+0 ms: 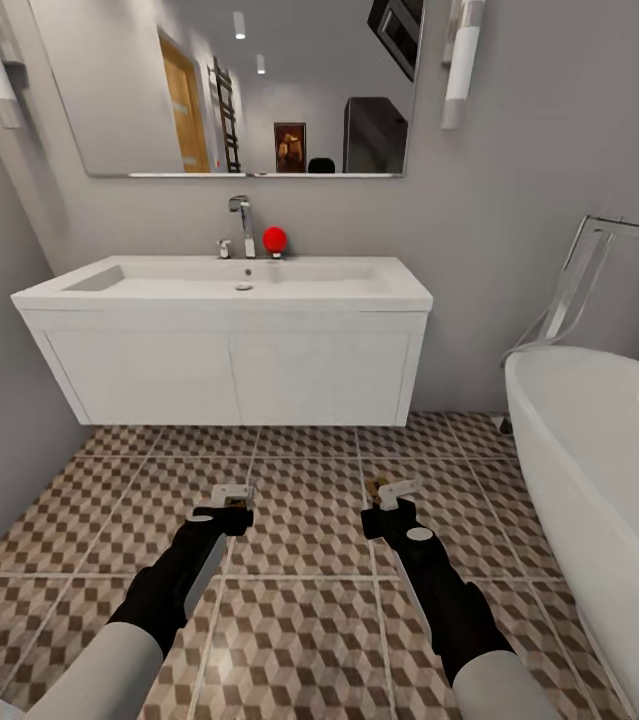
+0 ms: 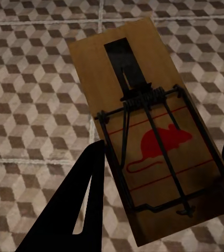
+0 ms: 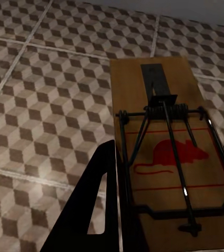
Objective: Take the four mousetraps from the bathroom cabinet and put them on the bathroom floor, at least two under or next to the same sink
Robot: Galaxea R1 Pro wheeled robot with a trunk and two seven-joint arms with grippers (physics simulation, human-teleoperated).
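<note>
The left gripper point(image 1: 231, 497) holds a mousetrap point(image 2: 154, 131) between its two dark fingers point(image 2: 88, 194), one finger on each long side of the wooden board. The jaws are wide apart, about the width of the board. The right gripper point(image 1: 396, 495) holds another mousetrap point(image 3: 167, 152) the same way, with a finger point(image 3: 99, 199) pressed to each long edge (only a bit of the far finger shows at the picture's edge). Both traps hang in the air above the floor point(image 1: 309, 500), not touching it.

In the head view the two grippers are side by side, a little apart, out in front of the robot. The sink point(image 1: 224, 300) is on the wall ahead, and the tiles under it are bare. The traps are near the sink but still out in front of it, not under it.

A shiny tap point(image 1: 245, 225) stands at the back of the sink, with a small red ball point(image 1: 275, 238) just beside it. A big mirror point(image 1: 229, 85) hangs above. A white bathtub point(image 1: 609, 480) sits to the right, close to the right arm.

Each trap has a red mouse picture point(image 2: 162, 147) with thin red lines around it, under the dark wire. I can read no words on them
</note>
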